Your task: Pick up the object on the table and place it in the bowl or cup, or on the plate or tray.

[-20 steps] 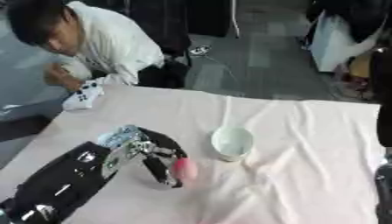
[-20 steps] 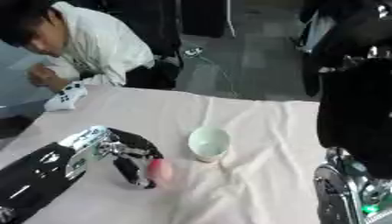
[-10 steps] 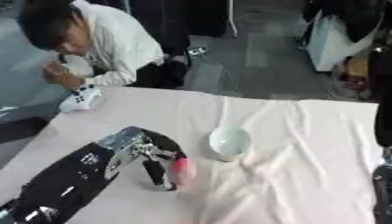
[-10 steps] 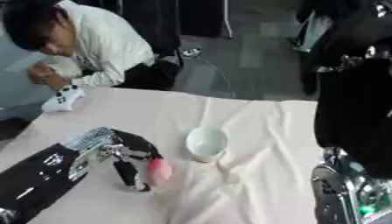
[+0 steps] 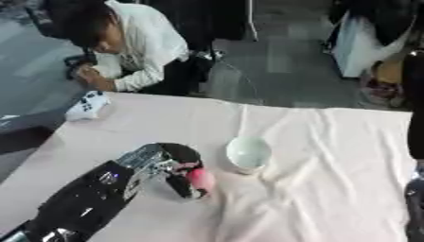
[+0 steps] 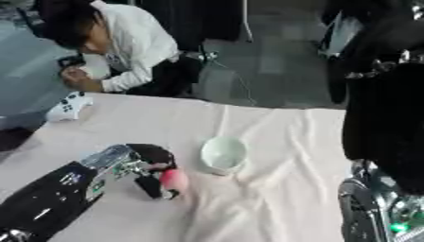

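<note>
Cup (image 5: 248,153) just right of left robot hand (image 5: 175,166), fingers curled around pink object (image 5: 201,179); game controller (image 6: 68,106) far left.

The small rounded pink object (image 5: 201,179) sits in the curled fingers of my left hand (image 5: 170,165), just left of and nearer me than the pale, round white cup (image 5: 248,153), which stands upright, mouth open, on the cloth.

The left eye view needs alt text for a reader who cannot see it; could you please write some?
The robot's left hand has its fingers curled round a small pink object on a table covered with a pale cloth. A pale cup stands just to the right of the hand, with nothing visible inside. A white game controller lies near the far left edge.
</note>
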Controlling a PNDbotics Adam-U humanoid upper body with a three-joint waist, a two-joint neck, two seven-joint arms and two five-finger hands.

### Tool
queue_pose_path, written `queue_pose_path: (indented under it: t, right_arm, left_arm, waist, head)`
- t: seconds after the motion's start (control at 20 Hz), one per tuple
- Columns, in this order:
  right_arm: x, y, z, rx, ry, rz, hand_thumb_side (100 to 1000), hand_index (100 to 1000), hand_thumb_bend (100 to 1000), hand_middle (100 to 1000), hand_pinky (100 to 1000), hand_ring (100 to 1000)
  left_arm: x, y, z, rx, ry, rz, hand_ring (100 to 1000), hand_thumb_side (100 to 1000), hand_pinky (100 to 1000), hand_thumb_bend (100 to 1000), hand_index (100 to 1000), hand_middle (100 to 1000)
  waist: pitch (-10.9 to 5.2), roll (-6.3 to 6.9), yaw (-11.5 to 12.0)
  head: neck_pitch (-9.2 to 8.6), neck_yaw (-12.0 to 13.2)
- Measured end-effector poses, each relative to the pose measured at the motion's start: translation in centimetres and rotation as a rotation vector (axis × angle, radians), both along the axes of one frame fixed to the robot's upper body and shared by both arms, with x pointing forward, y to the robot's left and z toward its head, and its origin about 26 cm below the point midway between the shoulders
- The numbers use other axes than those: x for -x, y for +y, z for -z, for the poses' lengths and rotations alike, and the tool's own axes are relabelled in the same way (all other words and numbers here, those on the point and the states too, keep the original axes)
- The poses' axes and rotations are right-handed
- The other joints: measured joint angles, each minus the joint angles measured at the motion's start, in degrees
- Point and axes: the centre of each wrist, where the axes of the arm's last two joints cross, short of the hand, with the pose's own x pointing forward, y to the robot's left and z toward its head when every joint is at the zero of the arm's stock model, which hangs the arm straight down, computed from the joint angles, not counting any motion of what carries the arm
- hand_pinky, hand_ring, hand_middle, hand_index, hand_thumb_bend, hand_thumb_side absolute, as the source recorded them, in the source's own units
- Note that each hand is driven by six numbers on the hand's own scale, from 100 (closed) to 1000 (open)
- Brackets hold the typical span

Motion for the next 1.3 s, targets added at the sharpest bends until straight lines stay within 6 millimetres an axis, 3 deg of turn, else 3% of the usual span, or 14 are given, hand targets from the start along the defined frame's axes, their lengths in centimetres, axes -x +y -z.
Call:
queue_pose_path:
  t: [0.05, 0.1, 0.15, 0.3, 0.8, 1.3]
  right_arm:
    - [0.0, 0.0, 0.0, 0.0, 0.0, 0.0, 718, 501, 100, 382, 100, 335]
    - [0.0, 0.0, 0.0, 0.0, -0.001, -0.001, 718, 501, 100, 382, 100, 335]
    - [0.0, 0.0, 0.0, 0.0, -0.001, -0.001, 718, 499, 100, 381, 100, 334]
    - [0.0, 0.0, 0.0, 0.0, -0.002, -0.002, 718, 498, 100, 379, 100, 334]
    - [0.0, 0.0, 0.0, 0.005, -0.001, -0.003, 719, 497, 100, 378, 100, 332]
    - [0.0, 0.0, 0.0, 0.006, -0.001, -0.002, 720, 497, 100, 378, 100, 332]
  left_arm:
    - [0.0, 0.1, 0.2, 0.015, -0.012, -0.01, 100, 654, 100, 100, 450, 250]
    - [0.1, 0.2, 0.3, 0.028, -0.022, -0.016, 100, 659, 100, 100, 464, 269]
    - [0.2, 0.2, 0.5, 0.04, -0.031, -0.019, 100, 636, 100, 100, 394, 173]
    - [0.4, 0.3, 0.8, 0.071, -0.067, -0.014, 100, 611, 100, 100, 353, 106]
    - [1.7, 0.5, 0.7, 0.194, -0.179, 0.017, 100, 582, 100, 100, 321, 100]
    - [3.6, -0.6, -4.7, 0.296, -0.237, 0.065, 100, 576, 100, 100, 312, 100]
  waist:
    - [0.01, -0.01, 0.0]
    - [0.01, -0.02, 0.0]
    - [0.01, -0.03, 0.0]
    - [0.02, -0.05, 0.02]
    - [0.13, -0.05, 0.06]
    - [0.11, 0.1, 0.29]
  head:
    - [0.0, 0.0]
    - [-0.01, 0.0]
    - [-0.01, 0.0]
    - [-0.02, 0.0]
    - [-0.03, -0.07]
    - [-0.03, -0.08]
